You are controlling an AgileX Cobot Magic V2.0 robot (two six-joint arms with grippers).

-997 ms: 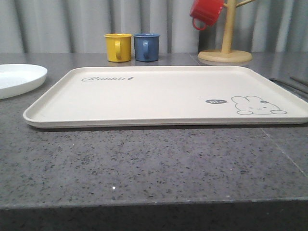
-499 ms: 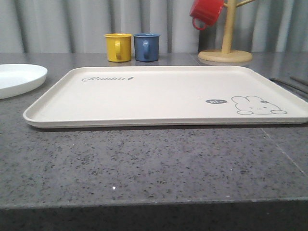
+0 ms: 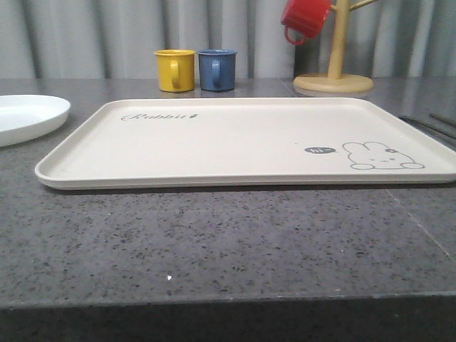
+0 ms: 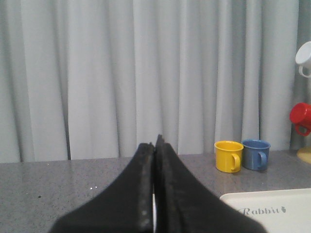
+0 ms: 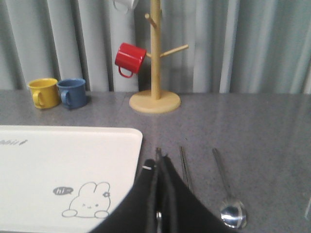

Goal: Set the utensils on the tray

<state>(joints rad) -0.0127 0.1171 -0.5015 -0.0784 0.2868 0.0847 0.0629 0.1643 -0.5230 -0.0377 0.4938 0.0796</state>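
here left end effector [image 4: 154, 145] pressed together, empty; right end effector [image 5: 159, 160] likewise together, empty.

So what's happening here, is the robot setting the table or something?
Nothing is being handled yet. The cream tray lies bare on the grey table. The spoon and chopsticks lie on the table beside it, the white plate off its other side. Both the left gripper and right gripper are shut, holding nothing.
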